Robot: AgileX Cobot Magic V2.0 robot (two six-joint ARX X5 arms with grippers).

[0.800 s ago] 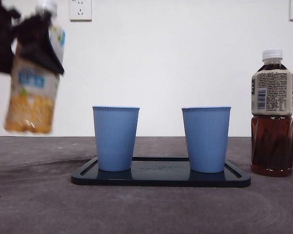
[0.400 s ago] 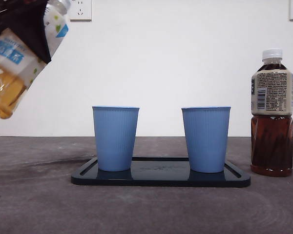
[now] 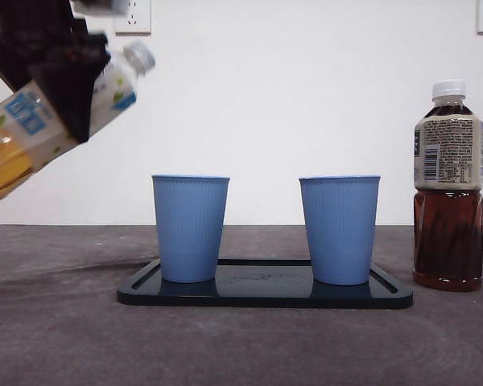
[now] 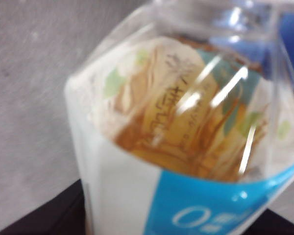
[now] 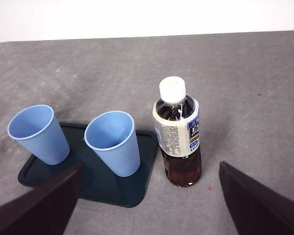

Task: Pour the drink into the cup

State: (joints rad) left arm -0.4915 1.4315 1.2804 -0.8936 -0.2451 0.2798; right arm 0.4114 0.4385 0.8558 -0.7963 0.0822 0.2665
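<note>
Front view: the yellow-drink bottle (image 3: 44, 129) has tipped further than half a second ago. Its neck now points up-right toward the nearer blue cup (image 3: 191, 228), and its whole body has shifted closer to that cup, though it remains up and to the side, not yet over the rim. No liquid stream visible, and the neck end is blurred (cap on or off: cannot tell). The left gripper (image 3: 52, 64) is clamped round the bottle's middle. The second blue cup (image 3: 340, 229) shares the dark tray (image 3: 266, 294) with the first; the dark tea bottle (image 3: 448, 186) stands past the second cup, off the tray, cap on.

Left wrist view: the frame is filled by the held bottle (image 4: 186, 147), yellow liquid pooled inside; the jaws themselves are hidden under it.

Right wrist view: the right gripper (image 5: 152, 205) hangs well above the tray with jaws spread wide, holding nothing, waiting.

My read: the tilt has started early. The neck needs to travel over the cup before the pour angle goes steeper, or it spills on the tray.
</note>
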